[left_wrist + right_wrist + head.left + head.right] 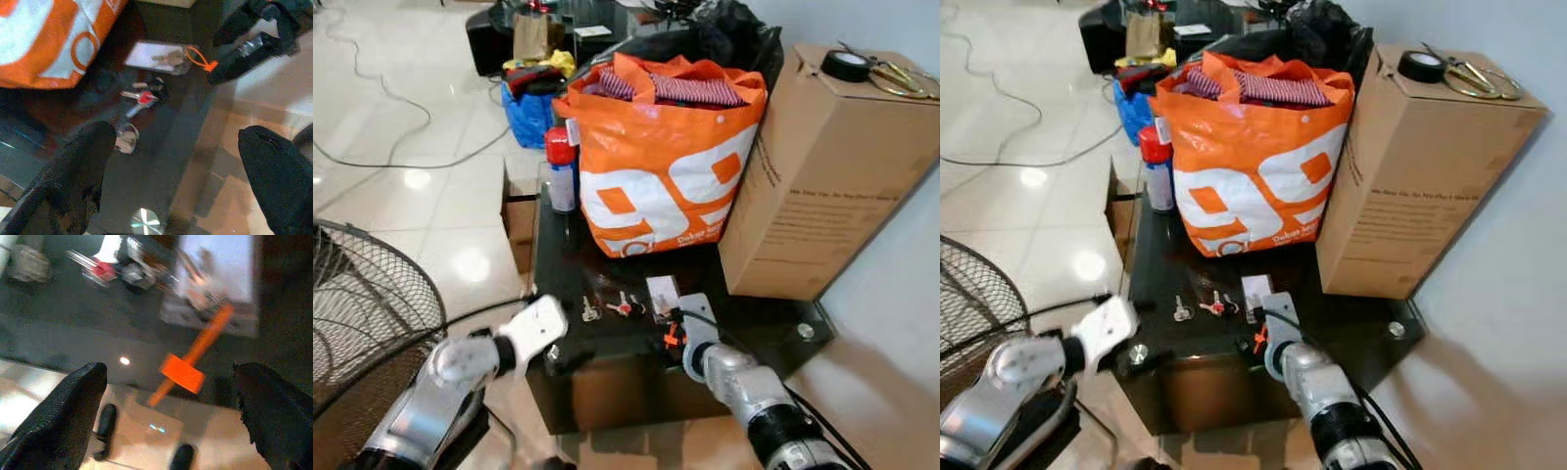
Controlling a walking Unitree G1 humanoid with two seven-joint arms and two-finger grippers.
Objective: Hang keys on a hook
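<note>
Keys lie on the front part of a black glass table (773,328): a red-headed key bunch (622,307), a small silver key (590,313), and a white packet (663,292) holding keys with an orange tag (188,369). My right gripper (168,416) hovers open over the table's front edge, with the orange tag between and just beyond its fingertips. At the table's front left corner my left gripper (181,176) is open, a short way from the silver key (126,139) and red-headed bunch (144,98). Neither gripper holds anything.
An orange shopping bag (666,166) full of cloth and a tall cardboard box (822,166) fill the back of the table, with a red-capped spray can (561,171) beside the bag. A fan grille (362,313) stands at my left. Cables cross the tiled floor.
</note>
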